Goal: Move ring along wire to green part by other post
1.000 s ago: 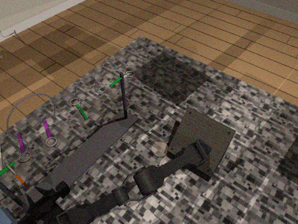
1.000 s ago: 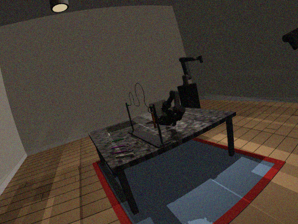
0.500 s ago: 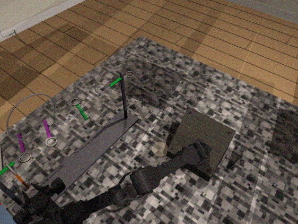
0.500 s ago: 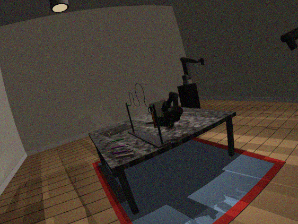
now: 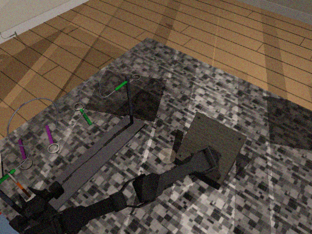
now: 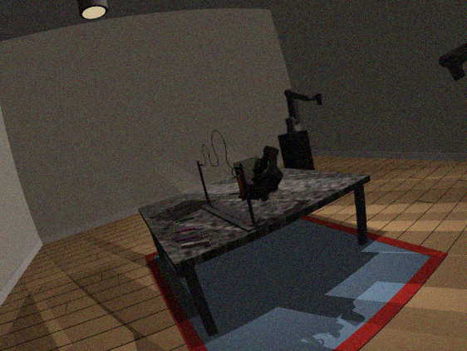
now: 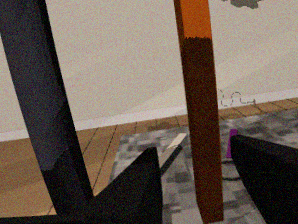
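Note:
The orange handle (image 5: 20,185) (image 6: 241,183) (image 7: 197,20) hangs below the green wire part (image 5: 8,176) at the near post (image 5: 9,201) (image 6: 249,208) (image 7: 37,100). Its lower end is in shadow. The ring is hard to make out. My gripper (image 5: 28,197) (image 7: 194,151) is open. In the wrist view the handle's lower part stands between the fingers, with gaps on both sides. The near post is just left of the handle. The thin wire (image 5: 37,98) (image 6: 216,131) curves to the other green part (image 5: 121,85) at the far post (image 5: 129,102) (image 6: 203,183).
Loose rings with purple handles (image 5: 49,134) (image 5: 22,149) and one with a green handle (image 5: 86,117) lie on the table (image 5: 177,205) beyond the grey base bar (image 5: 91,163). The arm's base plate (image 5: 216,133) is on the right.

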Controlling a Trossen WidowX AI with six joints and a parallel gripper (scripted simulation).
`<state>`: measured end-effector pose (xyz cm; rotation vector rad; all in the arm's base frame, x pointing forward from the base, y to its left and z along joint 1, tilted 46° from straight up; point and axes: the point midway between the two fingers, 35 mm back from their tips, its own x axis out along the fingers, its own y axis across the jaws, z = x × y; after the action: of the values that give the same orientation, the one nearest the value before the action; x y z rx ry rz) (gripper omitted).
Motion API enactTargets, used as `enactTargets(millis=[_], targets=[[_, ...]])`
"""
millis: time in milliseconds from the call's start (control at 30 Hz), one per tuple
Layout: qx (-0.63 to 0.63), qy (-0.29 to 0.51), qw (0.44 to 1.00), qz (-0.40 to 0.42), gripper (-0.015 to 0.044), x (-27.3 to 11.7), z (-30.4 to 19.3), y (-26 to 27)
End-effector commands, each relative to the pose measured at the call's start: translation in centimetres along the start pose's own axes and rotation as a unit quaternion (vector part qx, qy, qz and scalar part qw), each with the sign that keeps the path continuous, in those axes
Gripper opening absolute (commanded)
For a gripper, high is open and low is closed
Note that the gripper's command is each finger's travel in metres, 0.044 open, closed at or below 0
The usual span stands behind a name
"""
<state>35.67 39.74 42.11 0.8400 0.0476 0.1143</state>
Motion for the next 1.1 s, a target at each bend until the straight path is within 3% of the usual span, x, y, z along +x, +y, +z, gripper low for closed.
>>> enactTargets(millis=[0, 1067], targets=[[-0.004, 0.004, 1.0, 0.001, 0.016, 0.6, -0.4, -0.1], [-0.005, 0.003, 1.0, 0.002, 0.016, 2.2, -0.3, -0.2]])
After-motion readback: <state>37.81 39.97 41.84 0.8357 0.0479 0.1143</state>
